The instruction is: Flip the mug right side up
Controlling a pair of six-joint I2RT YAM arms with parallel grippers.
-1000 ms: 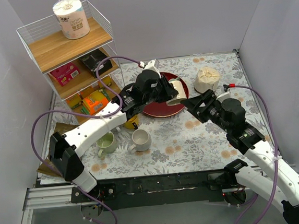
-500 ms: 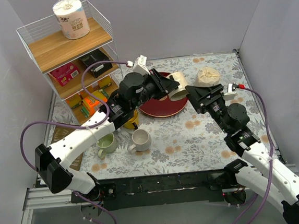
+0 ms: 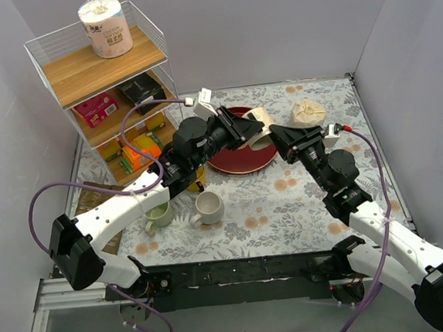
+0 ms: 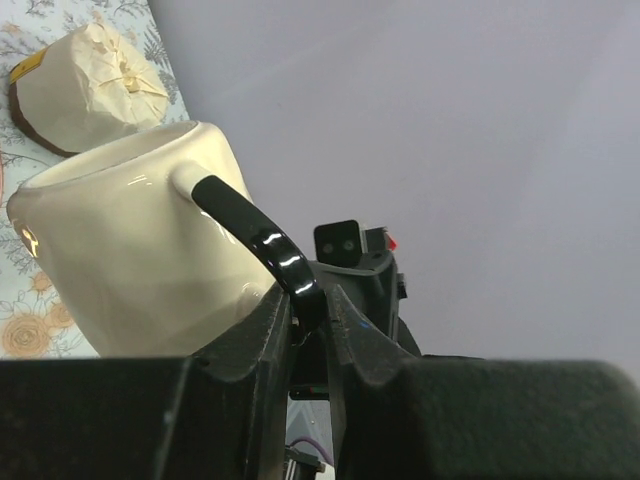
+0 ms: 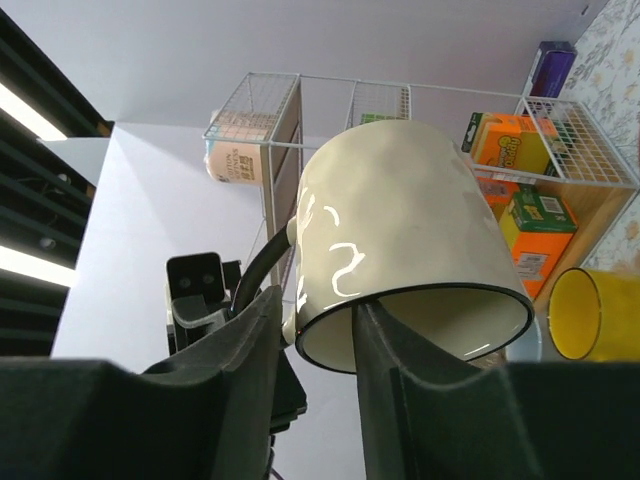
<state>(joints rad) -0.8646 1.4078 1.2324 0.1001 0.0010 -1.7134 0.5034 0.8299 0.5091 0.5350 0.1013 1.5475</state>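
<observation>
The left gripper (image 4: pixel 300 300) is pressed tight on the glossy black loop handle (image 4: pixel 250 235) of the cream glazed ceramic mug (image 4: pixel 120 260). The mug is held tilted in the air above the dark red round plate (image 3: pixel 233 163), its mouth turned toward the right arm. The right gripper (image 5: pixel 320 335) is set astride the black-edged rim, one finger outside and one inside; whether the wall is actually clamped cannot be told. A slip is judged the main risk. The glaze is smooth and shiny and the handle thin and curved, so the mug could swing about that pinch. It could also be dropped onto the hard plate and chipped if one hold were loosened before the other was firm.
</observation>
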